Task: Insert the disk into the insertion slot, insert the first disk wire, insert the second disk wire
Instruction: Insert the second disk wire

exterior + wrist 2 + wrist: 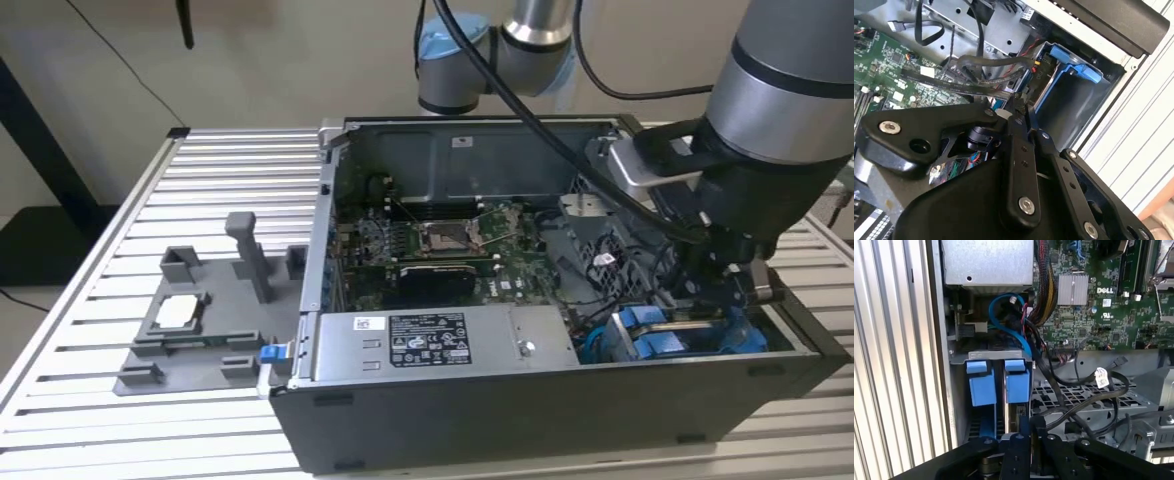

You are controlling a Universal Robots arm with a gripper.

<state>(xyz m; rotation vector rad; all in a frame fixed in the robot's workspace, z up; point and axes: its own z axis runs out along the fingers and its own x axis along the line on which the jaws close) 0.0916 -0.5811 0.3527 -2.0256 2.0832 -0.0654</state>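
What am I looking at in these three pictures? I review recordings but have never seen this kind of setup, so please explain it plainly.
This is a single robot arm working inside an open desktop computer case that lies on a slatted metal table. The exterior view is taken from a camera off the arm and shows the whole scene. The two wrist views come from cameras riding on the arm, looking past its black gripper into the case.

Inside you can see the green motherboard, the grey power supply and loose black cables. The gripper is down at the drive cage, right by the blue carriers of the disk bays. Whether it is pinching anything is unclear.

On the table, at the exterior view's left, sits a grey holder.
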